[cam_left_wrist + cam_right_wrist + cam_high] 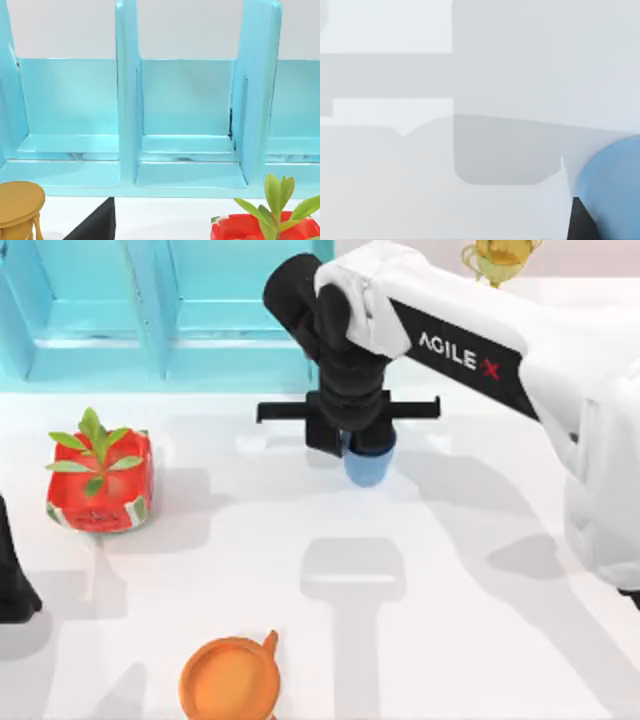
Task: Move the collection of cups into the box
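Observation:
A plain blue cup (368, 468) hangs under my right gripper (362, 445), which is shut on it just in front of the cyan box (160, 315). In the right wrist view the blue cup (612, 185) shows at the picture's edge beside one dark fingertip (581, 222), over bare white table. The box's open compartments (187, 125) face the left wrist camera. My left arm (12, 575) stays parked at the table's left edge.
A red pot with a green plant (100, 480) stands at the left, also seen as the red pot (260, 227). An orange stool sits at the front. A gold trophy (498, 258) is at the back right. A golden-brown round object (17, 205) stands near the box.

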Controlling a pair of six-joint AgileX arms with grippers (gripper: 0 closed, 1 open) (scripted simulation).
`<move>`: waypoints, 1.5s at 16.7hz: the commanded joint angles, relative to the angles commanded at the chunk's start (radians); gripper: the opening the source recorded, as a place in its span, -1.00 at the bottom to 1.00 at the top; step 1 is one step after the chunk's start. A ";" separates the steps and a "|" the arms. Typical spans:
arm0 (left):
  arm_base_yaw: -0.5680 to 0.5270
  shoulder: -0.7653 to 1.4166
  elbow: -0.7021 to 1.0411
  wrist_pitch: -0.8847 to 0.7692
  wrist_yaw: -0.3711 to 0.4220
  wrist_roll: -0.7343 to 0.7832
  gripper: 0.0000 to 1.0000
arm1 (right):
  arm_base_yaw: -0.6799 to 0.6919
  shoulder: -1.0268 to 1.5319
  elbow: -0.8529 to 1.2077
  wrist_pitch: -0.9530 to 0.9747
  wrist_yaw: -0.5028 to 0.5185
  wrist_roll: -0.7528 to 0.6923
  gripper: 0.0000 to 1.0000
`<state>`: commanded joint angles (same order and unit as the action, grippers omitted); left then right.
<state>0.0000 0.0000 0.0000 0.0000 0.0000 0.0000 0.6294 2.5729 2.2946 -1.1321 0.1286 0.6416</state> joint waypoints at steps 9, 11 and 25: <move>0.000 0.000 0.000 0.000 0.000 0.000 1.00 | -0.150 -0.268 -0.136 -0.114 -0.027 -0.151 -1.00; 0.000 0.000 0.000 0.000 0.000 0.000 1.00 | -0.170 -0.304 -0.155 -0.131 -0.033 -0.172 -1.00; 0.000 0.000 0.000 0.000 0.000 0.000 1.00 | -0.619 -0.574 -0.433 -0.194 -0.053 -0.620 -1.00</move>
<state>0.0000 0.0000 0.0000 0.0000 0.0000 0.0000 0.0101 1.9991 1.8616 -1.3265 0.0752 0.0213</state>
